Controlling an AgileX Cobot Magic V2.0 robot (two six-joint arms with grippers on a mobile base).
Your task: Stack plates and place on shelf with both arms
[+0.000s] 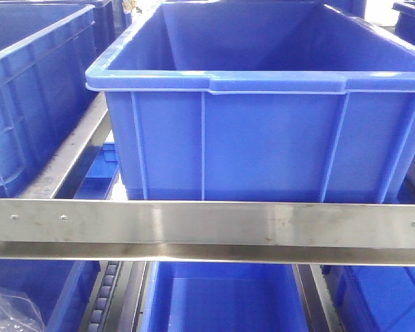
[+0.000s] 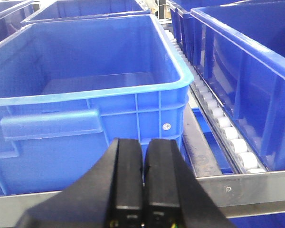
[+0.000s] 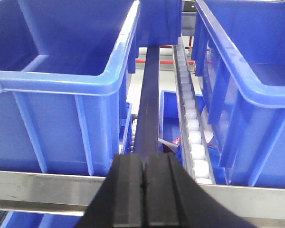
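The plates are out of view in every frame. The shelf's brushed steel front rail [image 1: 207,227] crosses the front view, with a large empty blue crate [image 1: 263,104] sitting on the tier above it. My left gripper [image 2: 143,147] is shut with nothing between its black fingers, held in front of the shelf rail [image 2: 247,187] and an empty blue crate [image 2: 85,90]. My right gripper [image 3: 143,161] is also shut and empty, in front of the shelf rail [image 3: 38,187], facing the gap between two blue crates [image 3: 61,71].
White roller tracks [image 2: 223,123] [image 3: 192,128] and a dark divider bar [image 3: 149,95] run back between the crates. More blue crates [image 1: 221,297] sit on the lower tier. A clear plastic bag [image 1: 10,311] lies in the lower left crate.
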